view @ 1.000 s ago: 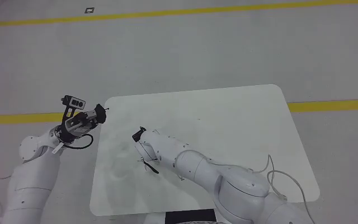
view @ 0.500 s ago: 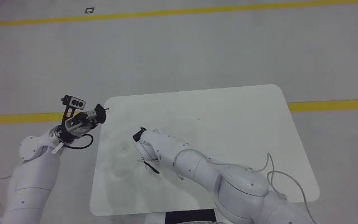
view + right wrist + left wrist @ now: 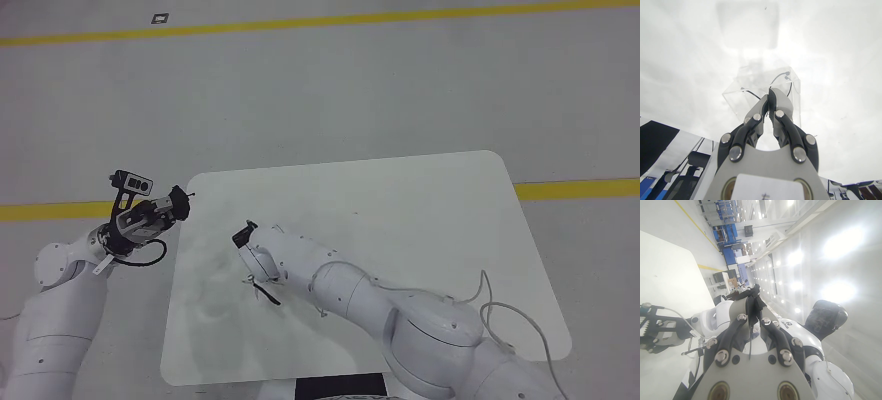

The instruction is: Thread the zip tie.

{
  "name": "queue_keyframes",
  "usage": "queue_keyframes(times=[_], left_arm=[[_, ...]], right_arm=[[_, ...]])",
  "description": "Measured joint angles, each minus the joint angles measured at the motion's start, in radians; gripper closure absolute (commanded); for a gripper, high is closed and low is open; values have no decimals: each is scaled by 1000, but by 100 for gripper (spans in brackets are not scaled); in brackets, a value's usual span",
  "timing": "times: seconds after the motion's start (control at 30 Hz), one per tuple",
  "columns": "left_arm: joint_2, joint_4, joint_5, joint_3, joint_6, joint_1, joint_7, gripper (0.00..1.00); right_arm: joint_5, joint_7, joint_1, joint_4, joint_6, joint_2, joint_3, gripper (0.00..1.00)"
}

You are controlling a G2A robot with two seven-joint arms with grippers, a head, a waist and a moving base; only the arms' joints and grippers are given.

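- Your zip tie (image 3: 750, 347) is pinched in the left gripper (image 3: 754, 297), whose fingers are pressed together on it. The thin black strip runs lengthwise along the fingers, with its tail trailing back toward the palm.
- From above, the left gripper (image 3: 177, 204) sits just off the table's (image 3: 430, 230) left edge. A thin tip of the tie (image 3: 189, 193) pokes past the fingertips, aimed toward the table.
- The loose zip ties (image 3: 779, 76) lie curled inside a clear box (image 3: 730, 102), directly under the right gripper (image 3: 769, 94).
- The right gripper's fingers are closed tight at the box's rim. A small dark stub shows at their tip, but you cannot tell whether they hold a tie.
- From above, the right gripper (image 3: 264, 291) is over the table's left part, well apart from the left one.
- The right arm is plainly nearer the box. My judgement is that the coming move depends on bringing the two grippers together with the tie's long axis lined up, as they are now too far apart to thread.
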Motion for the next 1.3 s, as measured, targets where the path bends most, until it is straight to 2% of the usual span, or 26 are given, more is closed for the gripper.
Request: queue_keyframes(times=[0.4, 0.6, 1.0, 1.3], left_arm=[[0, 0, 0, 0, 0, 0, 0, 100], [0, 0, 0, 0, 0, 0, 0, 100], [0, 0, 0, 0, 0, 0, 0, 100], [0, 0, 0, 0, 0, 0, 0, 100]], right_arm=[[-44, 2, -8, -20, 0, 17, 58, 100], [-74, 24, -21, -70, 0, 40, 101, 100], [-161, 97, -89, -292, -2, 136, 207, 100], [-239, 132, -191, -496, -14, 210, 304, 100]])
